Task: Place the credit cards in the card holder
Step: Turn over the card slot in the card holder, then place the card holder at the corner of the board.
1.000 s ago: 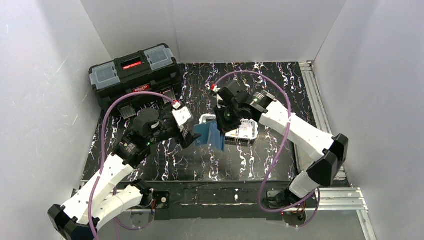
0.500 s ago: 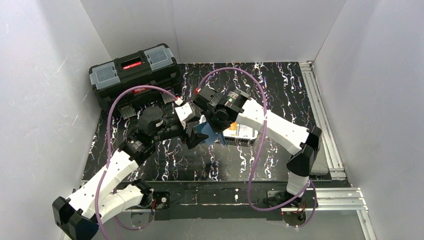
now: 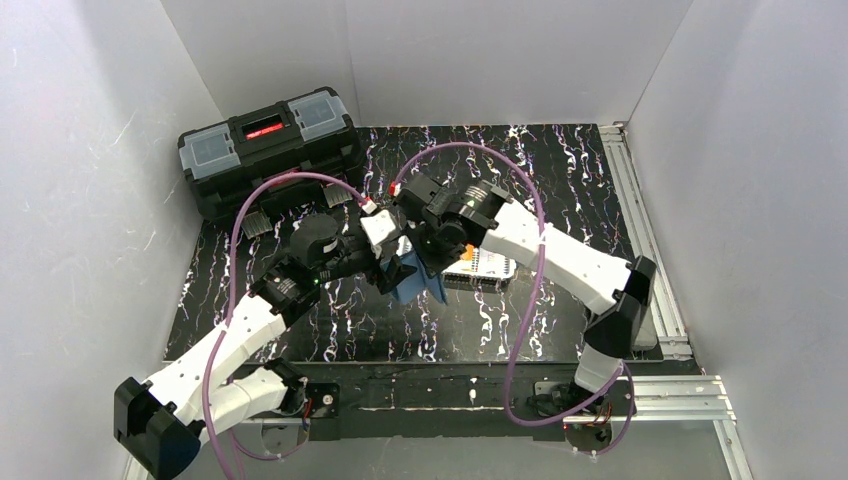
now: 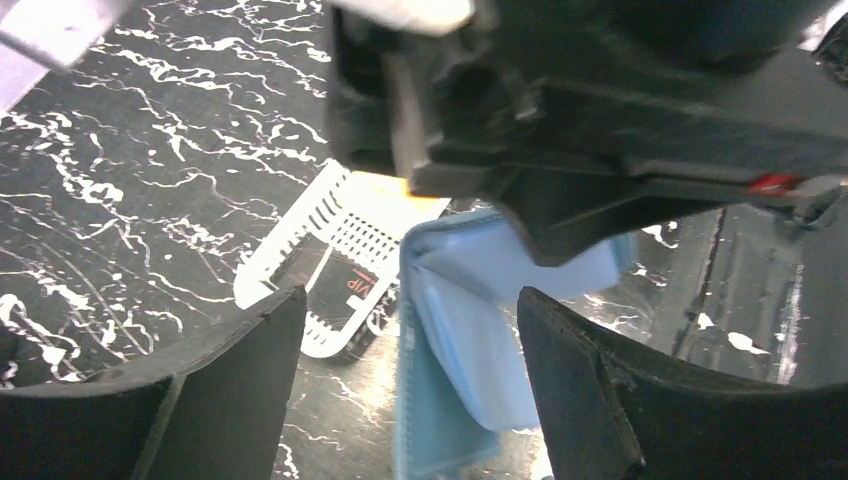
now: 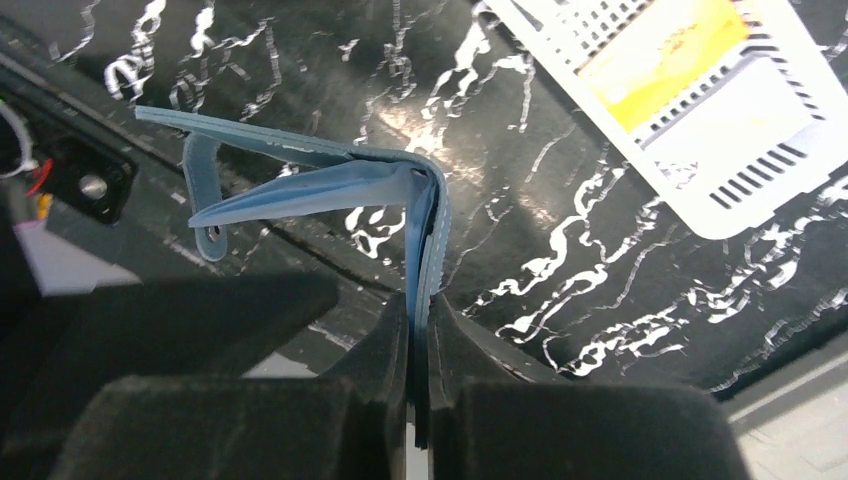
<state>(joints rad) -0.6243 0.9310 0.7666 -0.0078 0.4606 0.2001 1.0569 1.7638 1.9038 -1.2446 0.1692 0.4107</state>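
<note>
Marbled table (image 5: 560,240); right wrist shows card holder (image 5: 330,185) pinched.

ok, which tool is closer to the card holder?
Right. The right tool is shut on the card holder at its folded edge. The left tool is open, fingers either side of it, apparently not touching.

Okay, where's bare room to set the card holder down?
Bare table far right, between the basket and the rail, and the near strip in front of the card holder. Crowded at centre, where left gripper and right gripper meet.
</note>
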